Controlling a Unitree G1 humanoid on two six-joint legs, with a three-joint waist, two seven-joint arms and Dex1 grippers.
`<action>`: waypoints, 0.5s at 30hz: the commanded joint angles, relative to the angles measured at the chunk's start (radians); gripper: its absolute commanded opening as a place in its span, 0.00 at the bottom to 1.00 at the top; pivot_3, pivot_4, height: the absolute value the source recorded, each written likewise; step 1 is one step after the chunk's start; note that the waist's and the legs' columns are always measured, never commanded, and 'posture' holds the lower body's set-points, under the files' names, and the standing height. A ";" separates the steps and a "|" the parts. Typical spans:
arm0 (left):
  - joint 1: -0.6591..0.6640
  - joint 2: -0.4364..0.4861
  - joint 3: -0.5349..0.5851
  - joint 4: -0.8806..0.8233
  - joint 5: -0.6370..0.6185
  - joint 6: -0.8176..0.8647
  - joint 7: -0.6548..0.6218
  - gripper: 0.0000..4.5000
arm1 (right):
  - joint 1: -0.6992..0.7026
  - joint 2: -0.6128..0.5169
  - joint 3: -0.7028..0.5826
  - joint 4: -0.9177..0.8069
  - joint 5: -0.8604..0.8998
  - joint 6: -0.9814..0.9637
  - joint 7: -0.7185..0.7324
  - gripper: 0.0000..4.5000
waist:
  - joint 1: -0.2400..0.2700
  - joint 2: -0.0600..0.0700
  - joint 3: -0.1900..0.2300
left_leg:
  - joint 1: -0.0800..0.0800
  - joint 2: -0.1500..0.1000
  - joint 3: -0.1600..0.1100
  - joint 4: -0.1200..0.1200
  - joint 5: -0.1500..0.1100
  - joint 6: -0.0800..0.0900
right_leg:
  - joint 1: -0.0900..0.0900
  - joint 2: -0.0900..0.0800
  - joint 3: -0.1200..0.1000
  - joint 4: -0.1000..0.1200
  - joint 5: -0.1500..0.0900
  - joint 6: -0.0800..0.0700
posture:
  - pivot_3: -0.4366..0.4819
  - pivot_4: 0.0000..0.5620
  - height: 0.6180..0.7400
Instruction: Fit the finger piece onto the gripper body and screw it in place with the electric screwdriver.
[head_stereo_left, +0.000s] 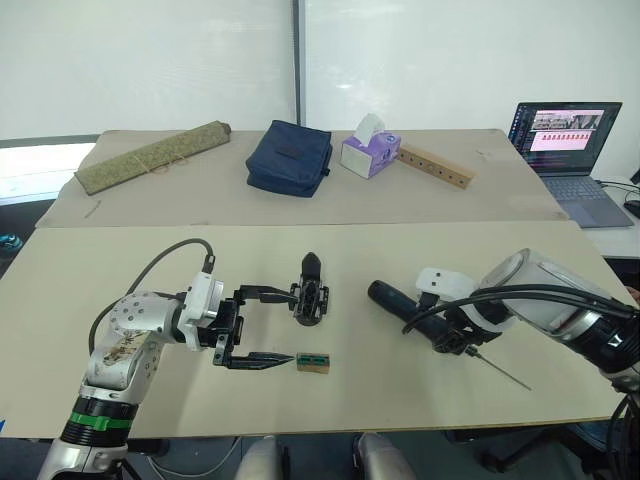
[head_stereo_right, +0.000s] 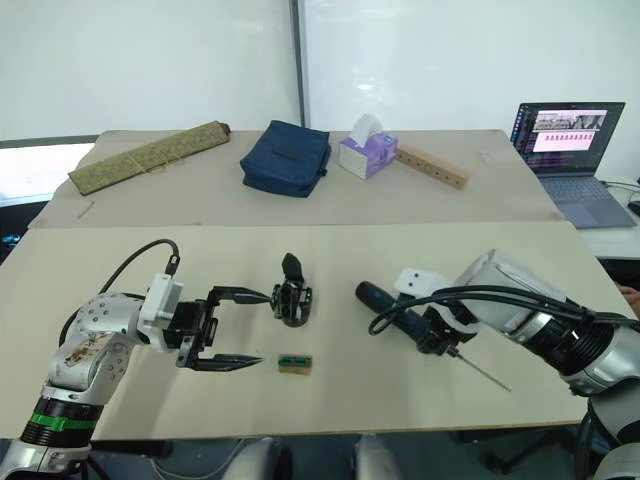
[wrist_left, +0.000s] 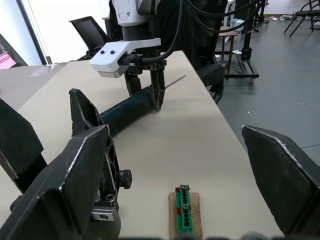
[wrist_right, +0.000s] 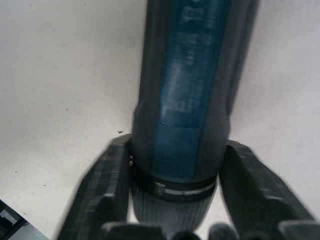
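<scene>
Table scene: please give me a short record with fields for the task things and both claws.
gripper body: on the near table, between the arms
electric screwdriver: lying on the table, bit pointing toward the robot's right
left claw: open, one finger by the gripper body, the other by the tan-and-green block
right claw: fingers on both sides of the screwdriver

On the near beige counter (head_stereo_left: 120, 260) are laid the gripper body (head_stereo_left: 310, 292), a tan-and-green block (head_stereo_left: 313, 362) and the screwdriver (head_stereo_left: 420, 312). On the far counter (head_stereo_left: 500, 180) a rolled mat (head_stereo_left: 150, 155), blue bag (head_stereo_left: 290, 157), tissue box (head_stereo_left: 370, 153) and wooden bar (head_stereo_left: 435, 166) are seen, with a laptop (head_stereo_left: 572, 150) on a separate table to the right.
</scene>
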 joint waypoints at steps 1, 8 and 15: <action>0.004 0.016 0.011 -0.040 -0.015 0.004 0.005 1.00 | 0.017 -0.012 -0.019 -0.030 -0.002 -0.048 0.019 0.42 | 0.000 0.000 0.000 | 0.000 0.000 0.000 0.000 0.000 0.000 | 0.000 0.000 0.000 0.000 0.000 0.000 | 0.48 0.27 1.00; 0.025 0.043 0.032 -0.034 -0.027 -0.003 -0.012 1.00 | 0.079 -0.122 -0.363 -0.035 0.117 -0.193 0.111 0.42 | 0.002 0.000 0.000 | -0.001 0.000 0.000 0.000 0.000 0.000 | -0.001 0.000 0.000 0.000 0.000 0.000 | 0.48 0.27 1.00; 0.018 0.092 0.070 0.088 0.015 -0.078 -0.074 1.00 | 0.357 -0.068 -0.910 -0.197 0.355 -0.236 0.099 0.42 | 0.006 0.000 0.000 | 0.000 0.000 -0.001 -0.001 0.000 0.000 | 0.001 0.000 -0.002 -0.001 0.000 0.000 | 0.48 0.27 1.00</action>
